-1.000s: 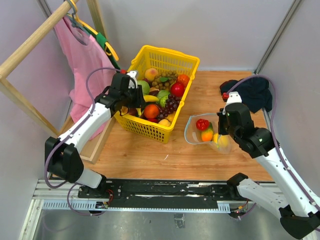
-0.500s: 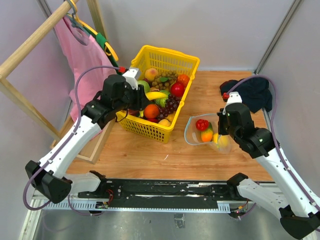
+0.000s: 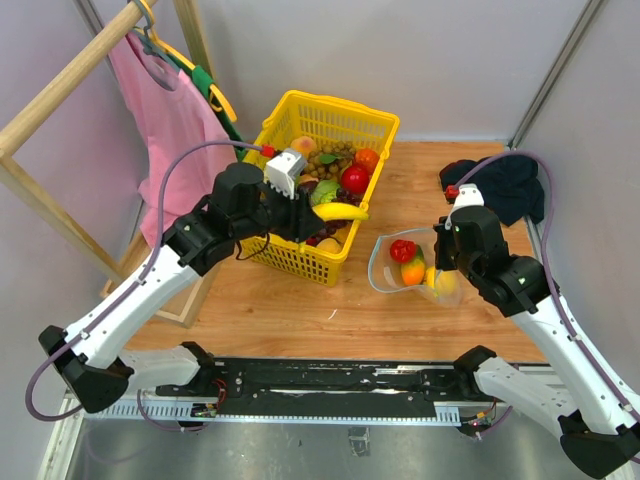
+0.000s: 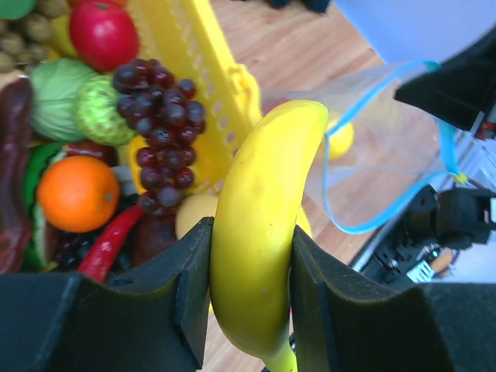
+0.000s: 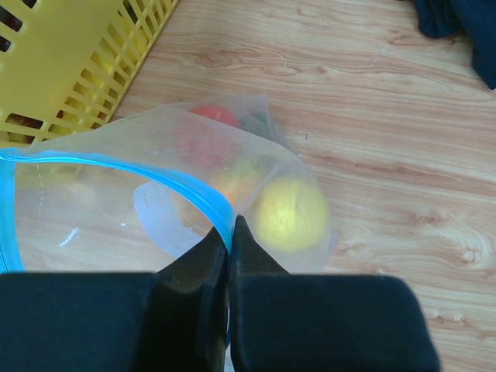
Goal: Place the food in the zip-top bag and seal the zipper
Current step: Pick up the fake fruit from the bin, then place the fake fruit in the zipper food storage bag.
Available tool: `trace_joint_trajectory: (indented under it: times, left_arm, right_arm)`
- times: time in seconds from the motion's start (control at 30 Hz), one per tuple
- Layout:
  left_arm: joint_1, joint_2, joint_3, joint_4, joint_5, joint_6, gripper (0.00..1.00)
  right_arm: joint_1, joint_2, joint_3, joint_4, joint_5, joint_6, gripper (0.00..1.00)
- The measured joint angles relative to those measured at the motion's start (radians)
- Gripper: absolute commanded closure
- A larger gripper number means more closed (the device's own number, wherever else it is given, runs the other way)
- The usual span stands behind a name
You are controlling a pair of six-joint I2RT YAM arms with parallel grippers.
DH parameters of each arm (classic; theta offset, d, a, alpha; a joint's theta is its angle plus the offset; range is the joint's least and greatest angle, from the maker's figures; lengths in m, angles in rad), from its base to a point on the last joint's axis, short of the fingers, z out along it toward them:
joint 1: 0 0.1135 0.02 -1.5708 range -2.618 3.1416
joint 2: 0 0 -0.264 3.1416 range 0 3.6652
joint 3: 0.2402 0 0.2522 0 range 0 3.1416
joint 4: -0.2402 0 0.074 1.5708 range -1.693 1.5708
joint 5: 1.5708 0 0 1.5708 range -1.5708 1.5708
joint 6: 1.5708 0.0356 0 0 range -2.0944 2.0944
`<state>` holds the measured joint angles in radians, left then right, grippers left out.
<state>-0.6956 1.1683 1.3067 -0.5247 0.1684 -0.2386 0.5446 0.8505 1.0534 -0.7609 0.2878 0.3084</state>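
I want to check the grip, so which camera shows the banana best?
The left wrist view: the banana is large in the middle of the frame, pinched mid-length by the left gripper. The top external view shows it small, above the yellow basket. The right wrist view does not show it.

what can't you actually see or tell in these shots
Left wrist view: the banana runs off the bottom edge, and the left hand covers its sides.
Right wrist view: the food inside the bag is only blurred red and yellow shapes behind cloudy plastic. The right hand hides the pinched rim.
Top view: part of the basket is behind the left arm.
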Motion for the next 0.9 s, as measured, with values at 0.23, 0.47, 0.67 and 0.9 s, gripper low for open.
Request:
trace_joint_trajectory:
  times: [0.23,0.47,0.67,0.9]
  left_arm:
    - [-0.13,0.052,0.013,0.007,0.004,-0.005,0.84]
    - [-0.217,0.138,0.034,0.007,-0.003,-0.01,0.84]
    - [-0.292,0.22,0.093,0.007,-0.029,-0.012,0.84]
    - [-0.375,0.344,0.201,0.007,-0.095,-0.006,0.84]
  right_arm:
    - [0.0,0.0,0.0,0.0,-0.005,0.005,0.99]
    - [0.0,-0.003,0.0,0.0,-0.019,0.008,0.99]
    - [0.0,-0.003,0.0,0.0,-0.032,0.011,0.99]
    - [0.0,-0.003,0.0,0.002,-0.059,0.024,1.0]
